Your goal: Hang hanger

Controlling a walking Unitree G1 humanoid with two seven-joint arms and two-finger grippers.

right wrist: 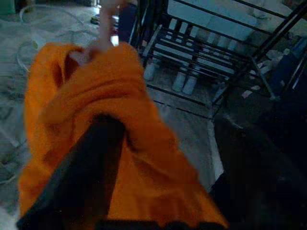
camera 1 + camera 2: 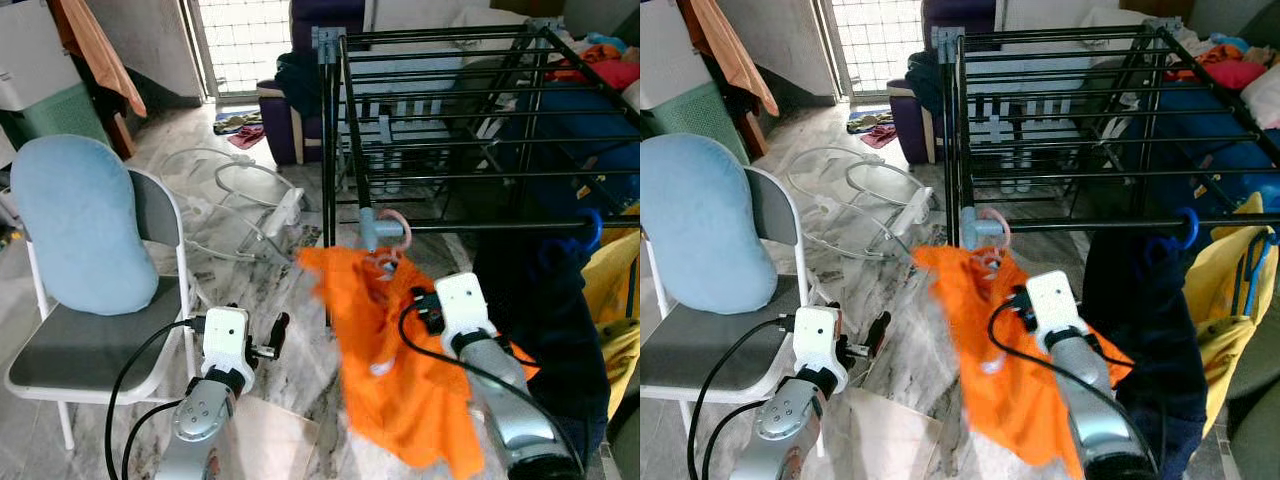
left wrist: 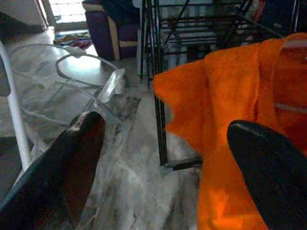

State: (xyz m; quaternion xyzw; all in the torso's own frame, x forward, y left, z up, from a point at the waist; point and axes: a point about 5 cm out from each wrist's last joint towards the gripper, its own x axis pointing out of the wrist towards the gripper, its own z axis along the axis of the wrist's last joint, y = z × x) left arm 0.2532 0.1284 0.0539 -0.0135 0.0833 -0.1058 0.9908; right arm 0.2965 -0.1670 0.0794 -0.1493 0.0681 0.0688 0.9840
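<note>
Setting: lived-in room of a private home, used for drying laundry.

- Floor: grey-veined marble tiles (image 2: 270,290).
- Black metal drying rack (image 2: 440,110), many horizontal bars, standing on the floor; an orange garment (image 2: 400,370) on a pink hanger (image 2: 392,232), a dark blue garment (image 2: 545,310) and a yellow one (image 2: 1225,290) hang at its near rail.
- Folding chair (image 2: 90,350), white frame, grey seat, with a pale blue cushion (image 2: 80,225) leaning on its backrest.
- White wire frame (image 2: 225,205) lying on the floor.
- Purple upholstered seat (image 2: 285,120) near a barred doorway (image 2: 245,40).
- Loose clothes heaped (image 2: 240,128) on the floor by the doorway.
</note>
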